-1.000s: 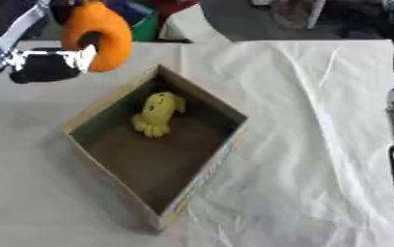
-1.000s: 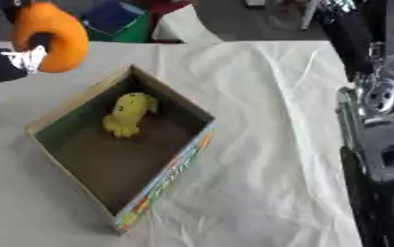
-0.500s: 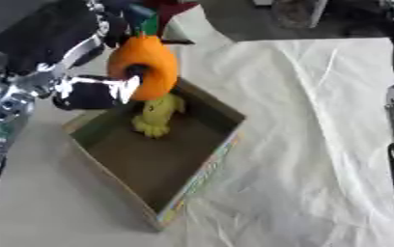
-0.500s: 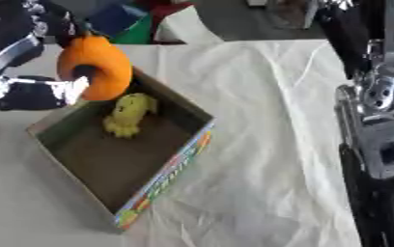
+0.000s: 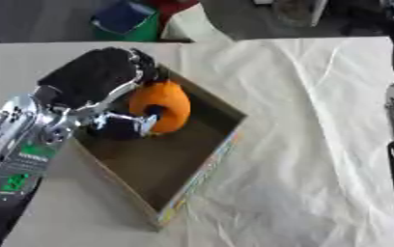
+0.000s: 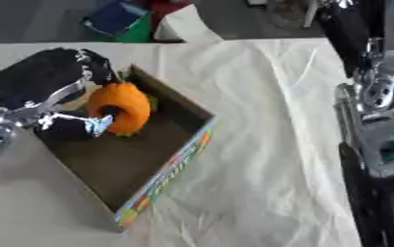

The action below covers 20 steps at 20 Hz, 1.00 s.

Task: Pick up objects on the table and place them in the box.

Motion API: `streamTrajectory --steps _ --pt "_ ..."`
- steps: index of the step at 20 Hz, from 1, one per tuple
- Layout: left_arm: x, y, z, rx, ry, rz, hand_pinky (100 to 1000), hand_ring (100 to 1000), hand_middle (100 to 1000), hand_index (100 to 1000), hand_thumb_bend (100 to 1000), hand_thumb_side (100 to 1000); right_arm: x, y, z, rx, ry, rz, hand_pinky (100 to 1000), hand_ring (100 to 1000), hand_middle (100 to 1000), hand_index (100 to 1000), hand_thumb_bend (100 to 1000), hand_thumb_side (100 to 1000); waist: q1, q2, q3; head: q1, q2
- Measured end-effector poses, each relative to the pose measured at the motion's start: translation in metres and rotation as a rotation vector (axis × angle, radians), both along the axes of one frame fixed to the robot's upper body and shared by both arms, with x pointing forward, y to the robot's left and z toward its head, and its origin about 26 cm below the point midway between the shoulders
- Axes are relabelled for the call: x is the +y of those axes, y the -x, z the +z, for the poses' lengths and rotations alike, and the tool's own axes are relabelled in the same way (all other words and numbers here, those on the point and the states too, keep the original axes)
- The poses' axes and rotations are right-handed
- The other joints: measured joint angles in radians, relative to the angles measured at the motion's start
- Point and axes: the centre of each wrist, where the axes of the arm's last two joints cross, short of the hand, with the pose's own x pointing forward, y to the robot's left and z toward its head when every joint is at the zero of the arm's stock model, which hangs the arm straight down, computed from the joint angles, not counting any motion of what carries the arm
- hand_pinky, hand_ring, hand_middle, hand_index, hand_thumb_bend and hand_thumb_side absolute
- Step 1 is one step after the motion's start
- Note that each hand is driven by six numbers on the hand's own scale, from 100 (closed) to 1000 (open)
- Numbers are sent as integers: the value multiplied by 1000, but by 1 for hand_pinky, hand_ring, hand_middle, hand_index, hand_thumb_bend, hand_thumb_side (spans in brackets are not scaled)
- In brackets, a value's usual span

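Observation:
My left hand reaches in from the left over the open cardboard box and is shut on an orange rounded object, fingers and thumb curled round it. The orange object hangs inside the box's far half, low over the floor. A yellow toy lay there before; only a sliver of yellow-green shows behind the orange object. My right arm runs down the right edge in the right eye view; its hand shows only in part.
A white cloth with creases covers the table to the right of the box. Beyond the table's far edge stand a blue and green bin and something red. The box's near corner points toward me.
My left hand has carried the orange object from up at the far left, rightward and down into the box, covering the yellow toy. The camera view has not shifted.

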Motion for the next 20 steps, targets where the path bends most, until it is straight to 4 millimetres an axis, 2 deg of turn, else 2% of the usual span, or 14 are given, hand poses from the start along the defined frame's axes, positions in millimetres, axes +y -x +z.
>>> streamTrajectory --steps 1,2,3,4,7,8,9,12,15,16,18,20 --pt "-1 0 -1 5 -21 -4 533 722 675 792 112 192 0 0 0 0 0 0 774 686 456 779 100 472 0 0 0 -4 0" --pt "-1 0 -1 9 -40 -6 571 754 715 823 164 291 0 0 0 0 0 0 774 686 456 779 100 473 0 0 0 -6 0" --pt "-1 0 -1 13 -60 -7 584 767 732 838 197 353 0 0 0 0 0 0 774 686 456 779 100 473 0 0 0 -9 0" --pt "-1 0 -1 17 -79 -8 607 791 758 862 249 468 0 0 0 0 0 0 774 686 456 779 100 472 0 0 0 -12 0" --pt "-1 2 0 26 -119 -5 659 840 809 902 372 690 0 0 0 0 0 0 773 685 456 779 100 472 -2 0 2 -17 0" --pt "-1 3 1 25 -126 -2 669 851 822 911 407 734 0 0 0 0 0 0 773 685 456 779 100 472 -3 0 2 -18 0" --pt "-1 3 2 23 -132 2 691 875 873 942 483 811 0 0 0 0 0 0 773 685 456 779 100 472 -4 0 3 -18 0" --pt "1 5 6 -4 -126 25 739 917 932 971 627 904 0 0 0 0 -1 0 773 685 456 779 100 471 -5 0 4 -18 0" --pt "2 8 10 -41 -92 52 744 919 933 973 690 972 0 0 0 0 -1 -1 773 685 456 779 100 470 -6 0 4 -16 -2" --pt "3 8 12 -50 -76 57 742 917 929 971 696 991 0 0 0 0 -1 -1 772 685 456 778 100 471 -6 -1 4 -16 -2" --pt "5 10 16 -69 -39 67 721 899 905 953 651 1000 0 0 0 0 -1 -1 771 685 457 778 100 470 -7 -3 5 -14 -3" --pt "8 14 22 -96 20 77 691 874 875 931 513 1000 0 0 0 -1 -1 -1 771 685 458 778 100 471 -9 -5 6 -13 -4"
